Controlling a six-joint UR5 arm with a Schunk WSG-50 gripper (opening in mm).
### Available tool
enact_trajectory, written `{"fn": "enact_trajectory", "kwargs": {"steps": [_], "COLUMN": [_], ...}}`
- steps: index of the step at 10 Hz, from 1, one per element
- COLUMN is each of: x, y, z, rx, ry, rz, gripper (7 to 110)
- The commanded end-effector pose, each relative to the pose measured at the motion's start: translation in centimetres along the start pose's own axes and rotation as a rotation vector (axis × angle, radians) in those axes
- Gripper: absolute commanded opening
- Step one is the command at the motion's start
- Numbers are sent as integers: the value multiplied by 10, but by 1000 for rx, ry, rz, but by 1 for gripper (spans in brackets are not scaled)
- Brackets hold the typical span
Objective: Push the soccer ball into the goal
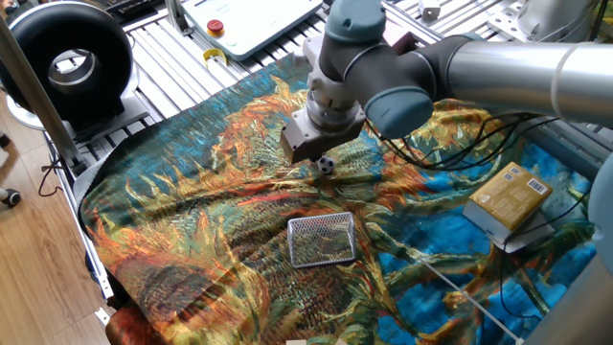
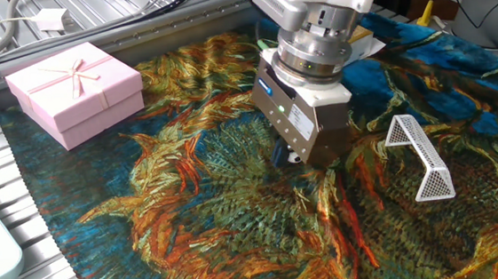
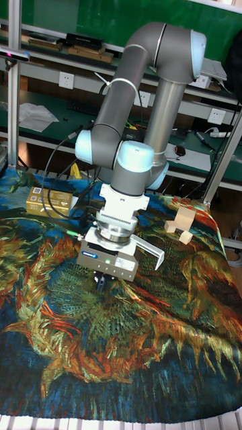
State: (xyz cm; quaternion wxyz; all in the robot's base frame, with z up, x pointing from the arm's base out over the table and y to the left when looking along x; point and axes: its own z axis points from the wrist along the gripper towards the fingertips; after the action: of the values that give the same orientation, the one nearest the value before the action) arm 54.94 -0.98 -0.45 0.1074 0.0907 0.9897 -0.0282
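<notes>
The soccer ball [image 1: 327,166], tiny and black-and-white, rests on the painted cloth just below and right of my gripper [image 1: 314,156]. The gripper points straight down with its dark fingers together and nothing held. The goal [image 1: 322,239], a silver wire-mesh piece, lies nearer the cloth's front edge, a short gap from the ball. In the other fixed view the gripper [image 2: 284,154] stands left of the goal [image 2: 421,155], and its body hides most of the ball. The tall fixed view shows the gripper [image 3: 101,282] in front of the goal [image 3: 149,247].
A tan cardboard box [image 1: 512,196] sits at the right of the cloth. A pink gift box [image 2: 74,91] stands at the cloth's far corner. Small wooden blocks [image 3: 180,225] lie beyond the goal. Black cables [image 1: 450,144] trail over the cloth by the arm.
</notes>
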Motion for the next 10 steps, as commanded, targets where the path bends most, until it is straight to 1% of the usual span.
{"fn": "enact_trajectory", "kwargs": {"steps": [1,3,5,6,8,9,10], "x": [-6,-3,6,13,34,41,50], "y": [-19,-22,-20,-10,7,13,15], "z": [-2,0,3,3,-2,-4,-5], "rx": [52,53,40,2,-56,-78,-88], "ry": [-24,-32,-30,-20,56,85,120], "rz": [-82,-121,-134,-115,-77,-56,-25], "gripper": [7,7,7,7,7,7,7]}}
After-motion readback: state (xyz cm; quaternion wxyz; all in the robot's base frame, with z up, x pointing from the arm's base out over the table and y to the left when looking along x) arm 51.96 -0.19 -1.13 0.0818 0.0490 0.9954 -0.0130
